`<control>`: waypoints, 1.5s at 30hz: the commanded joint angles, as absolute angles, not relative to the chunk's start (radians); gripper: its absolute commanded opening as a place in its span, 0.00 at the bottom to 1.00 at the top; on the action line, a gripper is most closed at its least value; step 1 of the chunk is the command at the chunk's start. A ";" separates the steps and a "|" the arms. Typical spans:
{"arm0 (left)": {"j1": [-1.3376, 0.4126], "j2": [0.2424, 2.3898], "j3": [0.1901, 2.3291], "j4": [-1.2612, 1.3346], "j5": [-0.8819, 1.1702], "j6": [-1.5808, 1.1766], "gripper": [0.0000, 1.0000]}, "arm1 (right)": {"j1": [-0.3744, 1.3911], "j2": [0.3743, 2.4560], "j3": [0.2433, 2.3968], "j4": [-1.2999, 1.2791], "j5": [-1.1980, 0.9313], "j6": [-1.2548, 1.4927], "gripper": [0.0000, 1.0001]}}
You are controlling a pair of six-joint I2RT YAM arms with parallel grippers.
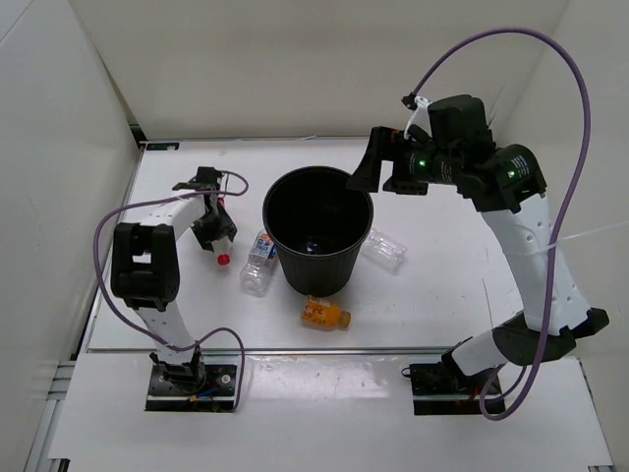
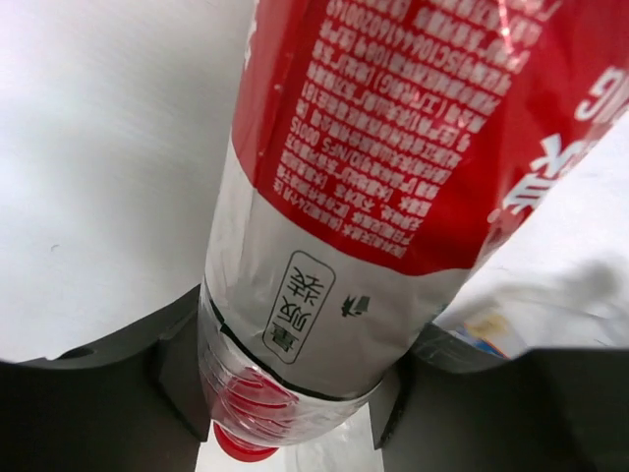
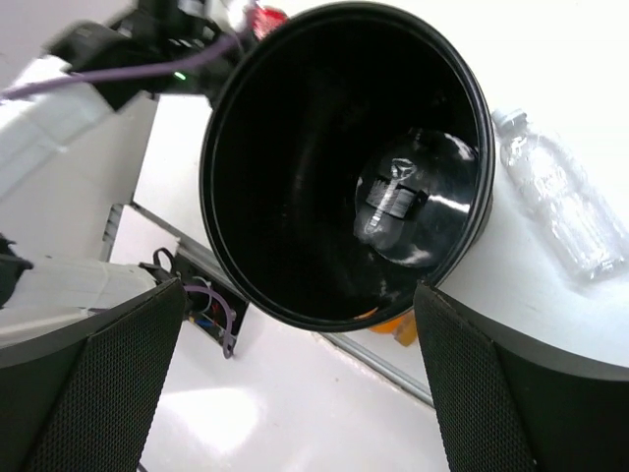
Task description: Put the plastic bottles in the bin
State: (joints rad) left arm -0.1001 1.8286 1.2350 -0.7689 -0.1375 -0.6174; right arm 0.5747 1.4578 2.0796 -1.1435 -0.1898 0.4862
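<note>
Bright, even overhead light nearly washes out the white table (image 1: 442, 295). The bin (image 1: 316, 231) casts soft shadows; glare streaks its floor. Behind the close bottle (image 2: 393, 177), everything blurs.

The bin (image 1: 317, 231) stands mid-frame, its mouth free from above except at the upper right rim, where the right gripper (image 1: 366, 171) hangs, jaws spread. Bottles ring its base: blue-white label bottle (image 1: 259, 262) left, orange bottle (image 1: 324, 314) below, plain bottle (image 1: 384, 250) right. Further left, the left gripper (image 1: 216, 236) clamps the red label bottle (image 2: 393, 147). Bare table (image 1: 442, 290) lies lower right.
</note>
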 commanded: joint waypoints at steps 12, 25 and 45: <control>-0.336 1.186 1.494 -0.606 -0.008 -0.727 0.61 | 0.433 1.419 1.870 -1.071 -0.114 0.554 1.00; -0.819 1.298 1.528 -0.681 -0.006 -0.474 0.92 | 0.279 1.520 1.700 -0.833 -0.166 0.503 1.00; -0.600 1.080 1.511 -0.994 -0.539 -0.570 1.00 | 0.279 1.957 1.646 -0.727 -0.279 0.282 0.92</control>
State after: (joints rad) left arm -0.6441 1.0878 1.5875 -0.8711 -0.5308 -0.5034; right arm 0.2813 1.9575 1.6516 -0.7822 -0.1783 0.3450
